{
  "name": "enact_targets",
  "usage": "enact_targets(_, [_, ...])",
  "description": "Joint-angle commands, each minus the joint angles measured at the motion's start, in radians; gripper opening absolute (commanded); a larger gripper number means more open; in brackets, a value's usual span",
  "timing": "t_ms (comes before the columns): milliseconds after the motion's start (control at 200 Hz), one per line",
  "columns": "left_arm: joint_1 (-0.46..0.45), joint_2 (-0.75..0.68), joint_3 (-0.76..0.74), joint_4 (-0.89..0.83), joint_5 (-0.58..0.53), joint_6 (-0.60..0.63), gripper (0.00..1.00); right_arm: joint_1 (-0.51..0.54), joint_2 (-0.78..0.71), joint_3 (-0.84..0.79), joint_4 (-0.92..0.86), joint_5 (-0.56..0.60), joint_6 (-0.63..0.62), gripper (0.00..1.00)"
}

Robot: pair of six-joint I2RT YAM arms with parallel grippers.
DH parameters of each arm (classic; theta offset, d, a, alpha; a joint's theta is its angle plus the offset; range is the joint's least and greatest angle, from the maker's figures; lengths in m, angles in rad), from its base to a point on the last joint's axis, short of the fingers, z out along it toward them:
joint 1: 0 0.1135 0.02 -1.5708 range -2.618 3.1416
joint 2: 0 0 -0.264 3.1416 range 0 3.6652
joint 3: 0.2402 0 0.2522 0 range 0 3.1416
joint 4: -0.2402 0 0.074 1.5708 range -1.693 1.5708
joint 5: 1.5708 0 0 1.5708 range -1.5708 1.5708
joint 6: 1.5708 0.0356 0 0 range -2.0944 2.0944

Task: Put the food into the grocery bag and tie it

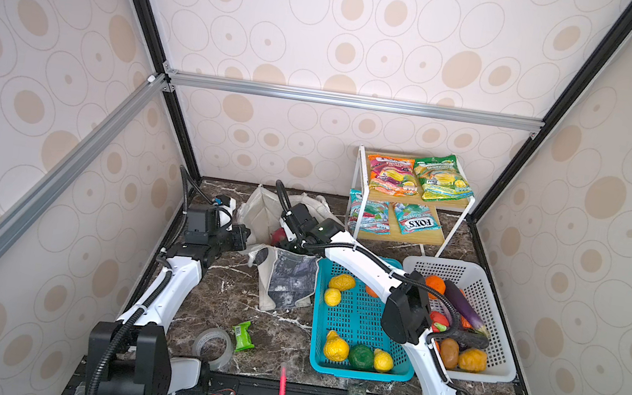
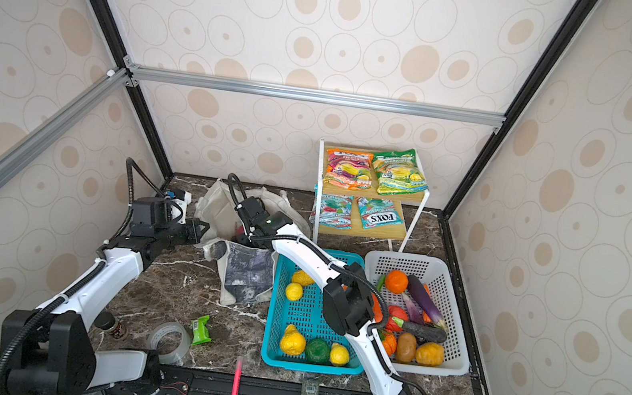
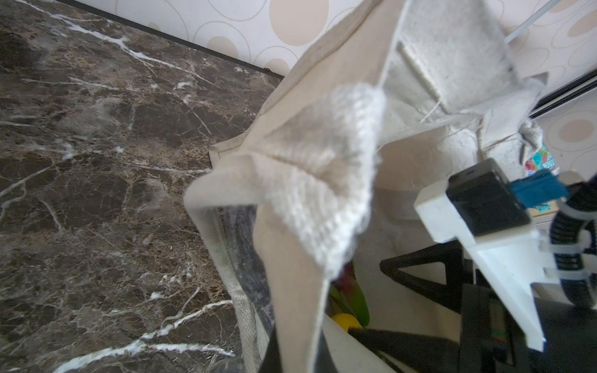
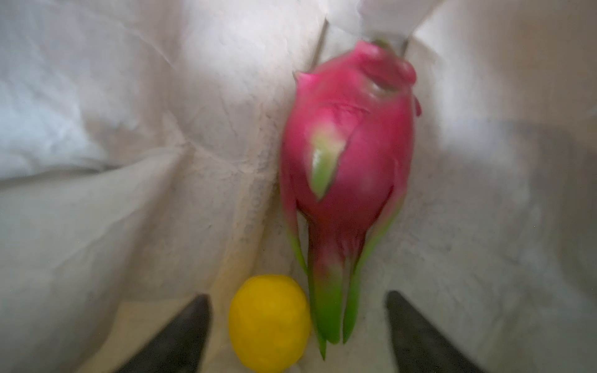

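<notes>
Dark marble table, spotted wallpaper closing it in on three sides. Grocery bag is sitting mid-table toward the far edge, mouth gaping. Left gripper is clenching the bag's left rim and propping it up (fabric is draping across its wrist view). Right gripper is hanging inside the bag, jaws spread wide, grasping nothing. Dragon fruit is lying blurred on the pale lining just beyond the fingertips. Yellow fruit is sitting between them, touching neither.

Step, as I'm judging it: backing out after a drop. That is calling for a straight lift through the mouth without snagging rim or strap.

Teal basket, just right of the bag, is carrying a dark green round fruit. White basket is sitting at the right edge. Rack in the far-right corner is carrying the orange-pink packet and green-yellow packet, its frame crowding that reach.
</notes>
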Motion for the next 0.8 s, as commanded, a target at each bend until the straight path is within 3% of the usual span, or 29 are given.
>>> enact_targets(0, [-0.004,-0.01,-0.005,0.005,0.003,0.008,0.0,0.012,-0.064,0.064,-0.078,0.065,-0.042,1.0])
enact_targets(175, [-0.005,-0.007,-0.002,-0.003,-0.004,0.009,0.0,0.074,-0.136,0.211,-0.138,0.384,-0.079,1.0])
enact_targets(290, [-0.004,-0.008,-0.003,-0.003,-0.008,0.008,0.0,0.132,-0.219,0.23,-0.113,0.668,-0.087,1.0])
enact_targets(365, [-0.005,-0.009,-0.001,-0.003,-0.007,0.007,0.0,0.154,-0.281,0.217,-0.101,0.769,-0.098,1.0])
enact_targets(560, [-0.003,-0.016,-0.001,-0.005,-0.01,0.009,0.0,0.153,-0.508,0.081,-0.126,0.757,-0.118,1.0])
enact_targets(635, [-0.004,-0.017,-0.003,-0.002,-0.005,0.007,0.0,0.154,-0.648,-0.137,-0.032,0.754,-0.11,1.0])
enact_targets(725, [-0.002,-0.015,0.0,-0.004,-0.006,0.003,0.0,0.149,-0.843,-0.442,0.176,0.668,-0.166,1.0])
enact_targets(795, [-0.002,-0.02,0.002,-0.005,-0.003,0.002,0.0,0.132,-0.957,-0.594,0.218,0.631,-0.113,1.0])
